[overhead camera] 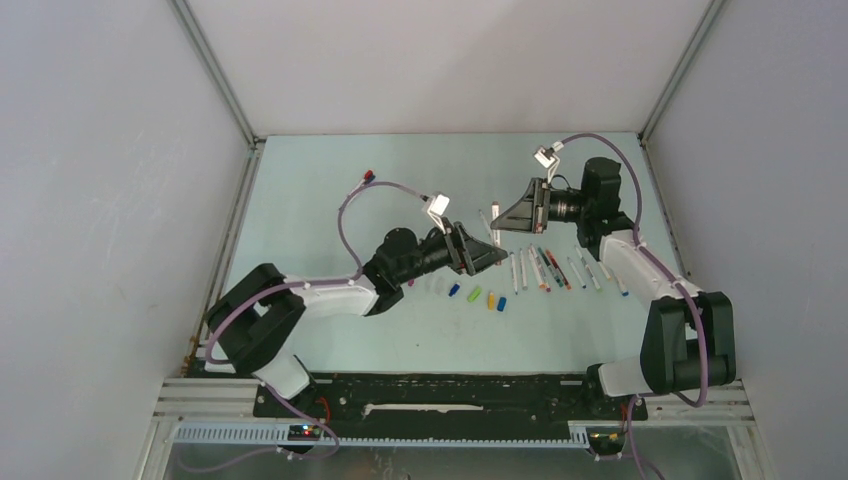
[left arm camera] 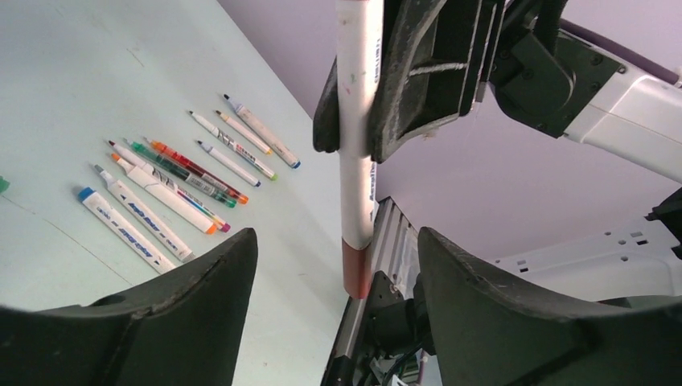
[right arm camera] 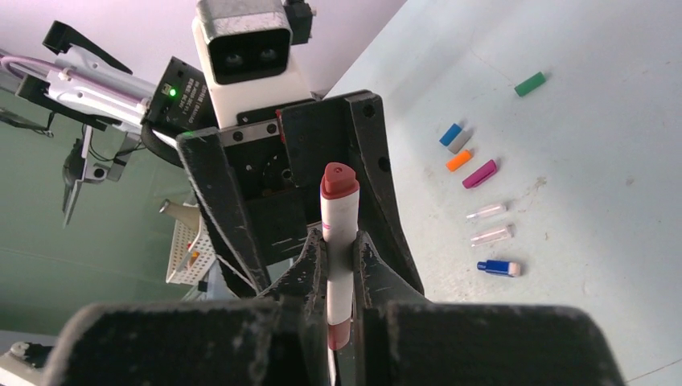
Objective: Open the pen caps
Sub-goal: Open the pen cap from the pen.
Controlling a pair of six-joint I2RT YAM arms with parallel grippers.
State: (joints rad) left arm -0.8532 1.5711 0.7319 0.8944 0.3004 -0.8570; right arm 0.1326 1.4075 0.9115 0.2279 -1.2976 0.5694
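Pale green tabletop [overhead camera: 300,180] carries loose coloured plastic pen caps [overhead camera: 474,294] nearest the bases. Between two and three o'clock from them lies a row of white pens [overhead camera: 545,268]. Beyond, the left gripper [left arm camera: 338,265] gapes wide around a red-capped white marker [right arm camera: 338,241], which the right gripper [right arm camera: 341,265] clamps.

Pale blue-green table [overhead camera: 330,190] inside plain white enclosure walls [overhead camera: 110,180], metal corner posts [overhead camera: 215,70] at the back. On the table, a row of uncapped pens [left arm camera: 173,189], white barrels side by side with coloured tips bared, blue, orange, green and red among them, well apart from the near edge. At that near edge, a black base plate [overhead camera: 450,395] over aluminium rails [overhead camera: 200,400], purple cables [overhead camera: 350,215] looping above.
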